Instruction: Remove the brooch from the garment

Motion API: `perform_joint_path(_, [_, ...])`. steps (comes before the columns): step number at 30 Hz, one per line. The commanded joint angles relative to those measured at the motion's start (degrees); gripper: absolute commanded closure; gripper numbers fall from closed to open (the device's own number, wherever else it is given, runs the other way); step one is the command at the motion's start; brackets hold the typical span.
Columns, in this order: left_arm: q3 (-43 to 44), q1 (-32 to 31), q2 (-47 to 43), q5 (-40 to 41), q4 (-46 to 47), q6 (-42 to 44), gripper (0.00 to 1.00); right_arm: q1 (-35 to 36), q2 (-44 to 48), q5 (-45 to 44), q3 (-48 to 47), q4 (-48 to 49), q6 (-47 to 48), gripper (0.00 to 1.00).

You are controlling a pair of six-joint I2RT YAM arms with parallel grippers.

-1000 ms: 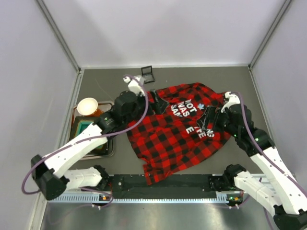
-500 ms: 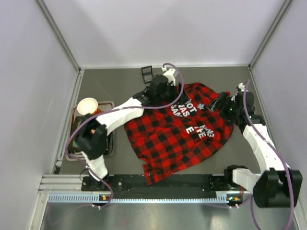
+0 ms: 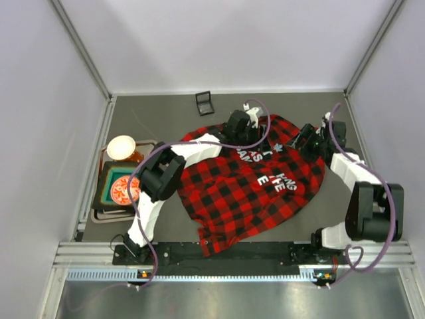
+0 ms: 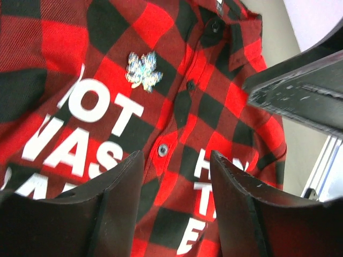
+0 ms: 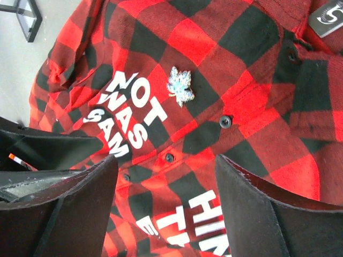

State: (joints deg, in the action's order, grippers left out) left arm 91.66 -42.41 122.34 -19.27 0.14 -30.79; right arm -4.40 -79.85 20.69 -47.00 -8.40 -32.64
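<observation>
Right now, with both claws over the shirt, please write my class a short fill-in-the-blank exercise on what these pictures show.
1. The brooch is pinned to the garment, and the word of white lettering nearest it spells ___.
2. The garment's checks are red and ___.
3. The left claw and the right claw both stand ___, holding nothing.

Missing words: NOT; black; open.
</observation>
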Motion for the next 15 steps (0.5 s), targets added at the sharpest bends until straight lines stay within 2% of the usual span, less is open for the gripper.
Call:
perform_joint_path(1, [7.73, -0.13, 5.79, -3.49, 6.18, -2.87, 0.44, -0.43, -7.76, 3.83, -5.54, 7.26, -0.76, 0.30])
perform_joint_path(9, [17.84, -0.04, 17.13, -3.94, 10.23, -7.35, 0.54, -0.43, -17.70, 6.21, -13.46, 6.56, 0.65, 0.50])
perform_joint_path(15, [24.88, 0.05, 22.85, -5.26, 10.85, -9.46, 0.54, -0.69, -22.88, 6.38, -17.59, 4.28, 2.94, 0.51])
